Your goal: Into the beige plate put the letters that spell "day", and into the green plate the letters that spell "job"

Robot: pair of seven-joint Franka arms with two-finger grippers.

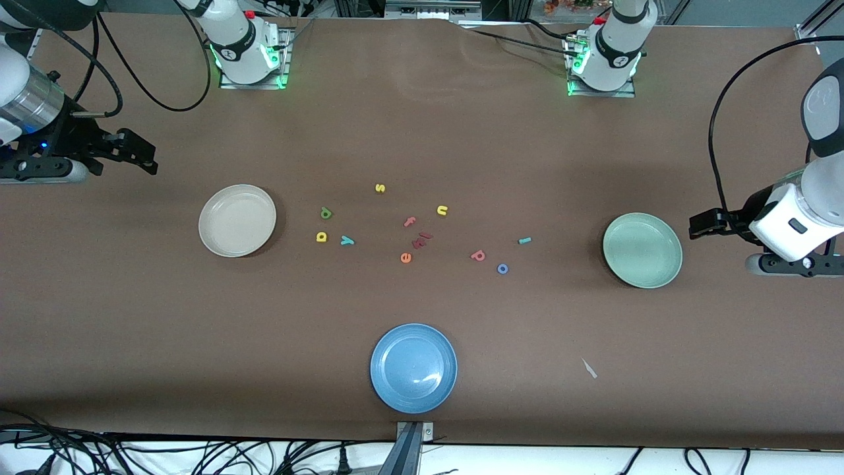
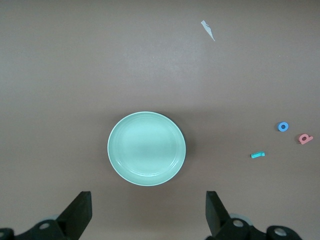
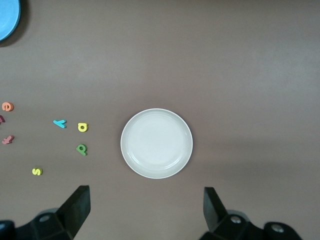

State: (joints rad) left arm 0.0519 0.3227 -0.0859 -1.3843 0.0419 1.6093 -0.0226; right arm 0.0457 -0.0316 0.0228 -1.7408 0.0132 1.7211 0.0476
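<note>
At the left edge of the front view, in its upper part, the right gripper hung over bare table with its fingers spread wide and nothing between them; its arm waited. Next came the beige plate, left of centre, with nothing in it. Just right of it lay the green d, with the yellow a lower in the frame and the teal y beside the a, all three on the table and apart from the plate. A yellow s sat higher, near the middle. At bottom centre stood a blue plate. In the middle of the frame were a pink f, an orange e and a yellow n. Right of these lay the pinkish-red b, the blue o and the teal j, near one another on the table. Farther right sat the green plate, holding nothing. At the right edge, mid-height, the left gripper waited just beside that plate, its fingers wide apart and holding nothing
</note>
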